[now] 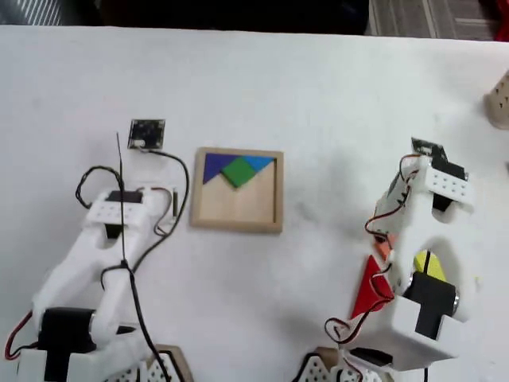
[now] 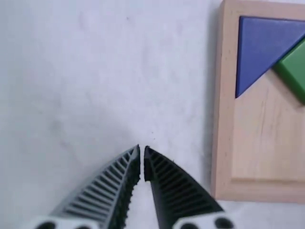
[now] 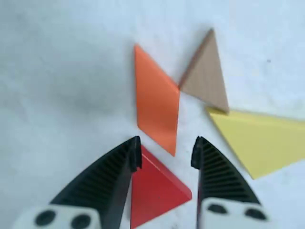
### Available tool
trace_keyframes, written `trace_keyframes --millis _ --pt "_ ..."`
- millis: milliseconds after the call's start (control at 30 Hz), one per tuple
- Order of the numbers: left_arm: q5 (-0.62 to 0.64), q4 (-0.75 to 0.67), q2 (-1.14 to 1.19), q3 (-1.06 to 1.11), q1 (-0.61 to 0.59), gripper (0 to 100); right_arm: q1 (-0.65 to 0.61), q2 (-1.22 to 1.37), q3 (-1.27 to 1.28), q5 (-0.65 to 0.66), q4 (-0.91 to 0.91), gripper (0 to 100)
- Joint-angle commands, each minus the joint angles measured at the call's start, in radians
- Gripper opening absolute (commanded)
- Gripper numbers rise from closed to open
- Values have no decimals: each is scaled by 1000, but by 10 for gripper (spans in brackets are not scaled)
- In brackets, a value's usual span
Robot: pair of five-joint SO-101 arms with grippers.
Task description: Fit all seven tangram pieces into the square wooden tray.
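The square wooden tray lies mid-table and holds a blue triangle, a green square and a light blue triangle along its far side. My left gripper is shut and empty on the table beside the tray's rim. My right gripper is open, low over the loose pieces. An orange parallelogram has its near corner between the fingertips, and a red triangle lies under the jaws. A tan triangle and a yellow triangle lie beside them.
A small black circuit board with a cable lies on the table behind the left arm. A pale perforated object stands at the far right edge. The white table has open room behind and in front of the tray.
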Motion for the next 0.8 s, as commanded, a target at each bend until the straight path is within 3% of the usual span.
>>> trace_keyframes --millis 0,267,567,767 --pt "-8 5 2 -49 4 41 -27 -13 12 -38 -102 180" --pt "-8 5 2 -51 4 41 -28 2 173 2 -292 180" --pt "-8 6 2 -51 4 41 -27 183 -34 -28 -199 174" --pt "-8 8 2 -51 2 41 -24 288 -152 -26 -105 15"
